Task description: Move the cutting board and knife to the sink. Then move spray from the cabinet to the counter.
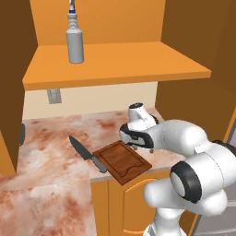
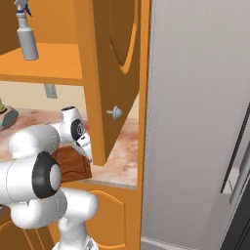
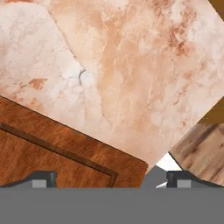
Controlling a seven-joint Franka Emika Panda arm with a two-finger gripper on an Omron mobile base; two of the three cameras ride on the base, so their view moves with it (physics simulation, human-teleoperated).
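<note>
While the arm bends low over the marble, the scene reads:
Counter (image 1: 50, 152): mottled pink-white, orange fronts below.
Cutting board (image 1: 122, 161): at counter's front edge, knife (image 1: 87, 154) beside it.
Cabinet (image 1: 115, 64): shelf holds 1 spray (image 1: 74, 39).
Gripper (image 3: 111, 181): over board's corner, fingers spread, holding nothing.

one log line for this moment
gripper open, low over board corner | knife beside board, on counter | spray on shelf

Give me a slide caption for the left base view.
Gripper poised over cutting board beside knife on marble counter.
</note>
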